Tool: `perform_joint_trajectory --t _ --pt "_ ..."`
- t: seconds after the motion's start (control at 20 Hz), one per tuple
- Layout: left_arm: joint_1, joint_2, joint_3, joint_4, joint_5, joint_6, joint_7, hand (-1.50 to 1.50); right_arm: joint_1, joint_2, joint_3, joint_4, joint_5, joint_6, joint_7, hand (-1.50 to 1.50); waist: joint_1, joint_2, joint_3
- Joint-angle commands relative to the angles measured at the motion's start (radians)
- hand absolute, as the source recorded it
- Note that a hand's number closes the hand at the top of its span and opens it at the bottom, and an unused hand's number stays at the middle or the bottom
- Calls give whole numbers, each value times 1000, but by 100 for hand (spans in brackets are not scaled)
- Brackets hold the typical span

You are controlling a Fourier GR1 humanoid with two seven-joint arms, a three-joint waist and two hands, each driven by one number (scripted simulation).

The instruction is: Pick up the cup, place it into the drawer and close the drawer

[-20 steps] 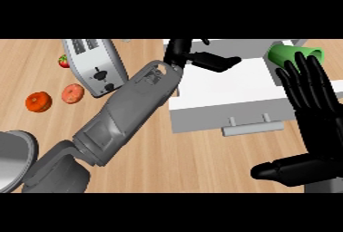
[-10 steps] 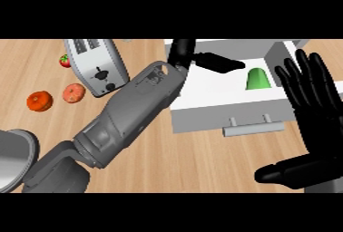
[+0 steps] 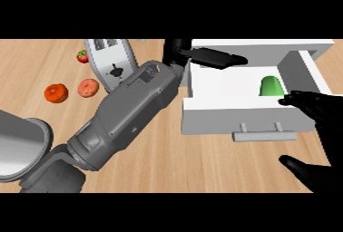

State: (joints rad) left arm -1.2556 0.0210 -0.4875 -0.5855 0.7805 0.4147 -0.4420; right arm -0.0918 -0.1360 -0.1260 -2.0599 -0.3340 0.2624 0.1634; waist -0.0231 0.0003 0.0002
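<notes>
The green cup (image 3: 271, 86) lies on its side inside the open drawer (image 3: 234, 118) near the surface's far right edge, both hands apart from it. The right hand (image 3: 320, 136), fingers spread, could snag the handle (image 3: 264, 135) and skew the drawer; the left hand (image 3: 201, 55), fingers straight over the rim, may get pinched.

Operator, note what you can't read here. The right hand (image 3: 321, 136) is cut off by the view's right edge; you see only its fingertips and thumb, the palm mostly out of view. The left forearm (image 3: 124, 122) covers part of the toaster (image 3: 110, 61). The left hand (image 3: 201, 54) hides the drawer's back left corner. The green cup (image 3: 271, 86) shows only its base end; its mouth sits behind the drawer's front wall. Part of the left arm runs off the left edge. The strawberry (image 3: 82, 56) is partly behind the toaster. You can't tell what the two orange-red items (image 3: 70, 90) are.
</notes>
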Motion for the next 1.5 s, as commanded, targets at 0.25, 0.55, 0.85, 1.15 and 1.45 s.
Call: perform_joint_trajectory --t 0.25,0.55,0.85,1.15,1.45 --pt "179 130 71 -239 22 25 28 -150 45 -129 21 -78 103 112 21 150 46 -13 -1" --pt "389 293 74 -497 28 15 115 -150 105 -144 75 -9 273 157 -69 150 62 -12 0" --pt "661 405 93 -772 35 -6 139 -150 10 -104 127 19 380 66 37 150 58 -7 -1" --pt "773 472 168 -816 76 -99 150 -150 -1 -182 220 106 629 108 -134 150 48 -2 0" --pt "945 551 225 -879 92 -206 102 -150 12 -209 336 277 925 -9 -299 150 51 0 0"
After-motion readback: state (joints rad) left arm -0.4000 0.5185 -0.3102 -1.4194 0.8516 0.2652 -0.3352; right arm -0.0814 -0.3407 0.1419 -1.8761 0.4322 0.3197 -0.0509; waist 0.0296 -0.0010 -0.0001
